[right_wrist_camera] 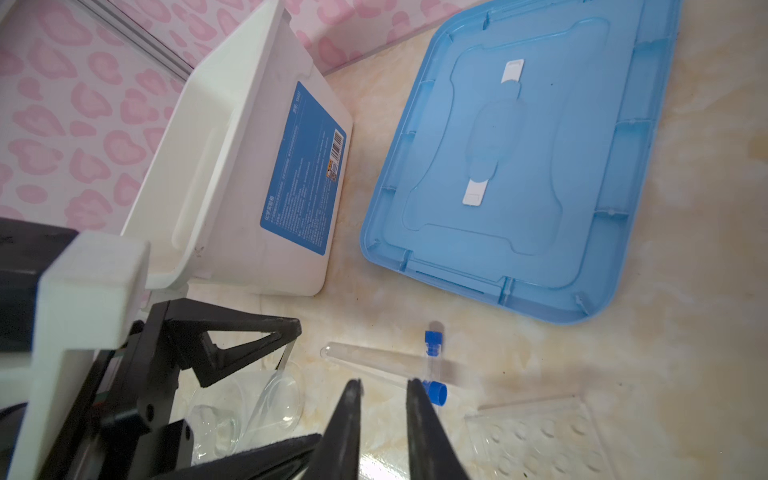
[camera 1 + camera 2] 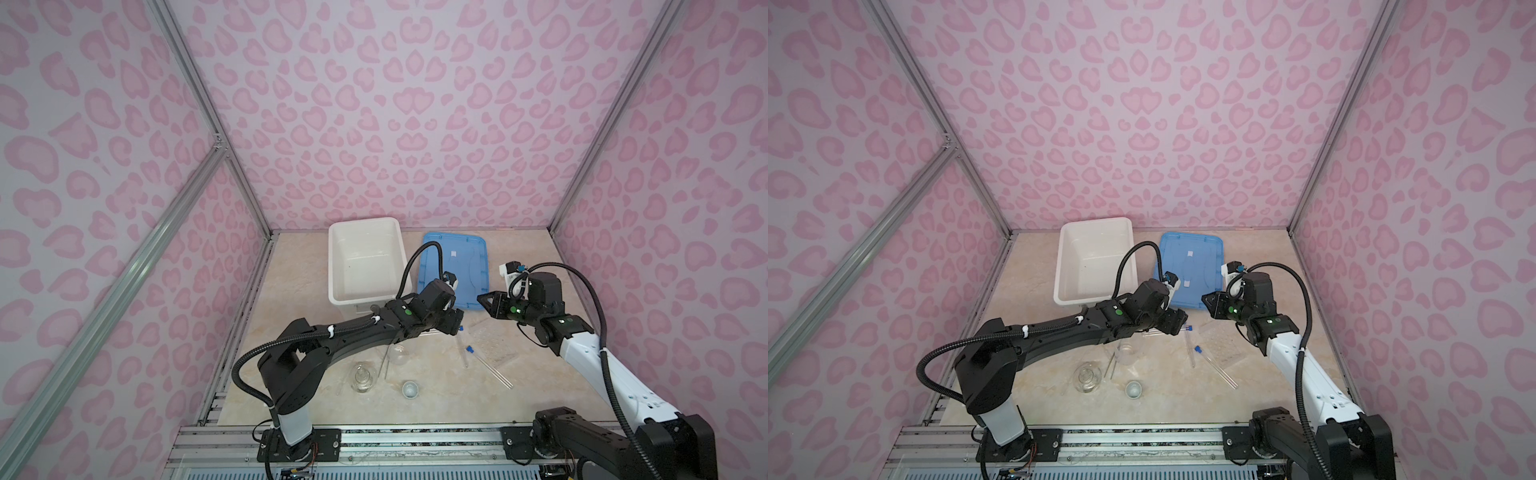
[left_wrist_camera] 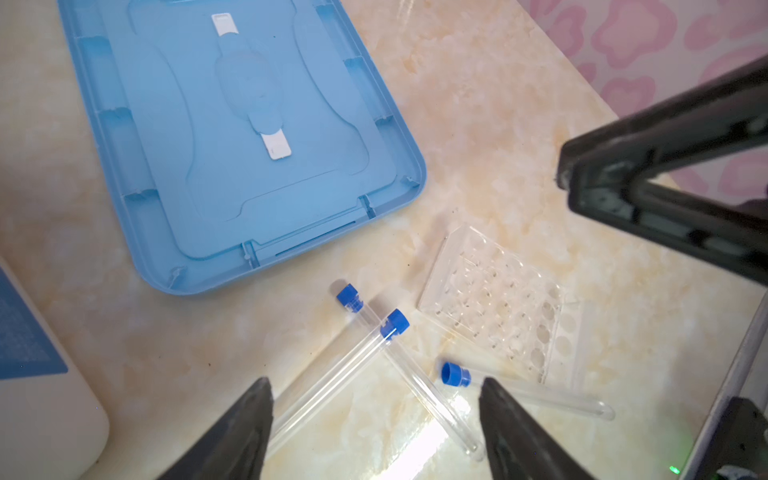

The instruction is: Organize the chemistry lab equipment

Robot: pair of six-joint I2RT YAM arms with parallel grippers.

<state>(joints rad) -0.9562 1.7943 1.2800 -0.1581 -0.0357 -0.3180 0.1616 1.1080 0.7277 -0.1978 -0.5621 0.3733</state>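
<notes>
**Left jaws wide over the tubes, right jaws nearly closed and empty**

A beige, marble-look bench [image 2: 449, 399] sits inside a booth of pink heart-spotted walls [image 2: 415, 124] on aluminium framing. At the back stands a white bin [image 2: 349, 249]. A flat blue lid [image 2: 457, 266] lies beside it on the right.

The left gripper [image 3: 376, 386] hangs low over the middle of the bench. Its jaws are spread wide and grip nothing. Three blue-capped tubes [image 3: 332, 380] lie loose on the bench under it, two crossed and one apart. One tube looks close to a finger, but they do not touch. The clear rack [image 3: 494, 303] lies on the bench just beside the tubes, toward the right arm.

The right gripper [image 1: 384, 384] hovers above the bench near the lid's front edge. Its jaws are drawn nearly together, with a narrow gap and nothing in it.

Nearer the arm bases, on the left, the flask [image 2: 362, 376], beaker [image 2: 398, 355] and small white cup [image 2: 409, 389] sit on the bench, apart from the tubes.
</notes>
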